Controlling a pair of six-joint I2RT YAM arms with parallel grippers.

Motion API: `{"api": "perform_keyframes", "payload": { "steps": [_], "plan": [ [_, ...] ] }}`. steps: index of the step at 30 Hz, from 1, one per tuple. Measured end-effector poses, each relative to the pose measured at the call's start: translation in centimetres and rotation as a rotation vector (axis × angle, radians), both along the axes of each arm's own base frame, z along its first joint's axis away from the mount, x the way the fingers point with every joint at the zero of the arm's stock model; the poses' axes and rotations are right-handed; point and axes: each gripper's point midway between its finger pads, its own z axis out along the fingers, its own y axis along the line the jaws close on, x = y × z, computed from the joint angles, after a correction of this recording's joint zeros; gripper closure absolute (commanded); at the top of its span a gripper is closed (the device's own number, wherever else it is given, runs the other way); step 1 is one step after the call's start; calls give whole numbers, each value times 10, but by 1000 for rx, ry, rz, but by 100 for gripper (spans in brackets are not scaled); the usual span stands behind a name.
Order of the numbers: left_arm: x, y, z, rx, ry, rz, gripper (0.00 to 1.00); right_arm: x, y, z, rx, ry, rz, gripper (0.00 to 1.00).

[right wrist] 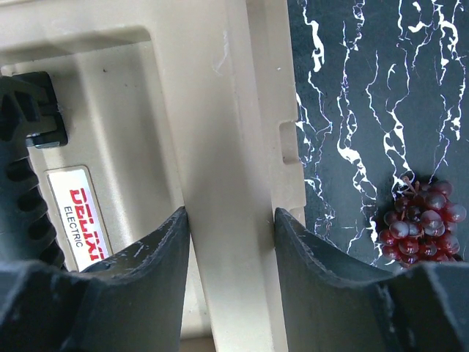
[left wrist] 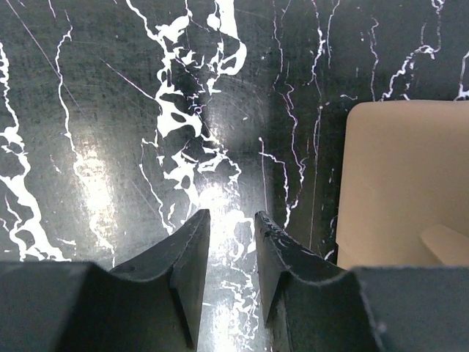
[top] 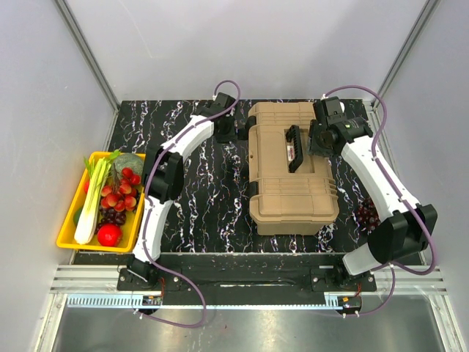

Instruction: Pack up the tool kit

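Though dark, white-veined table (top: pixel 212 194); toolbox (top: pixel 293 194); walls (top: pixel 44 88)

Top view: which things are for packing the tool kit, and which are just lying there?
For the job:
- tan toolbox
- its black handle

Just lying about:
- yellow tray of vegetables
- bunch of red grapes beside the toolbox

top external: fixed, high behind both arm bases, looking down on the whole table (top: pixel 212 198) | left wrist: close above the table, toolbox (left wrist: pixel 396 183) corner right of the left gripper (left wrist: pixel 231 216) | right wrist: closer still, over the toolbox lid | shared: toolbox in all three
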Motion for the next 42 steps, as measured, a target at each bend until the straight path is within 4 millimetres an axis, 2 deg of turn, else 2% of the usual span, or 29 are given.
{"api": "perform_keyframes", "payload": {
  "steps": [4, 14, 21, 42],
  "plan": [
    [0, -2, -9, 7, 12, -7, 64, 0, 0, -1, 3, -7, 6, 57],
    [4, -3, -7, 32, -19, -42, 66, 0, 0, -2, 5, -13, 6, 57],
    [18, -14, -7, 71, -103, -112, 70, 0, -3, -3, 5, -16, -3, 57],
    [28, -38, -13, -14, -142, -168, 73, 1, -6, -5, 7, -28, -16, 57]
  ]
}}
